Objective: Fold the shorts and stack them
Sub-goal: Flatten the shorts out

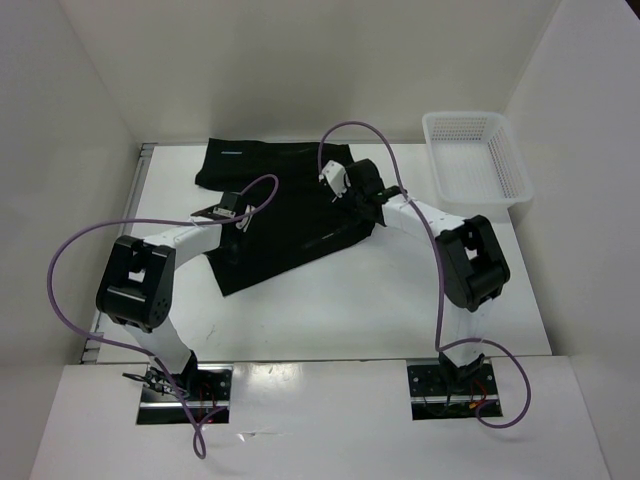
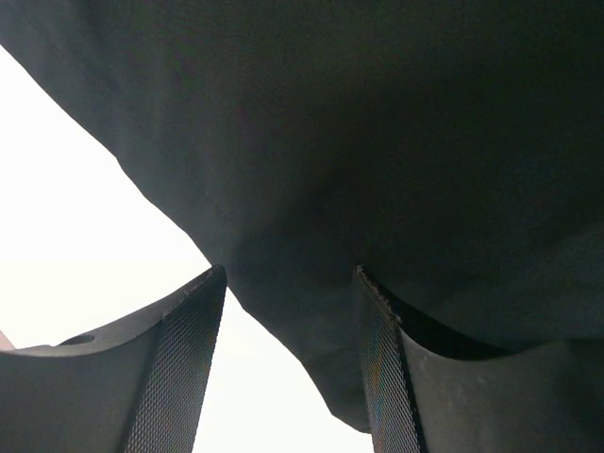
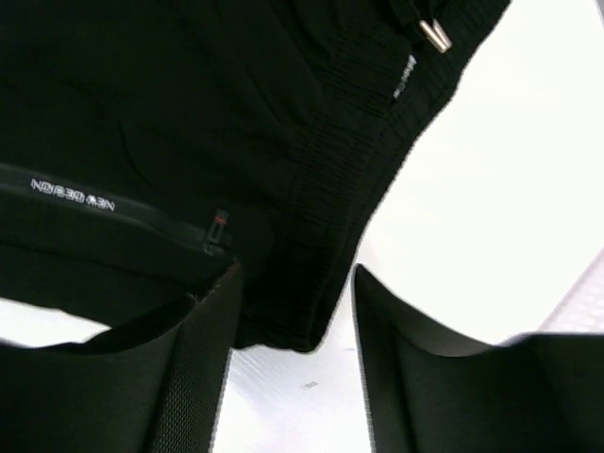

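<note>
On the white table, walled in white, we saw the shorts lying spread toward 11 o'clock; a white mesh basket sat apart at 2 o'clock; the left gripper stood spread at their edge; the right gripper stood spread at the waistband corner; both arms overhung the cloth.

White arm links, black joint housings — looping purple cables, mesh-textured pincer pads
</note>
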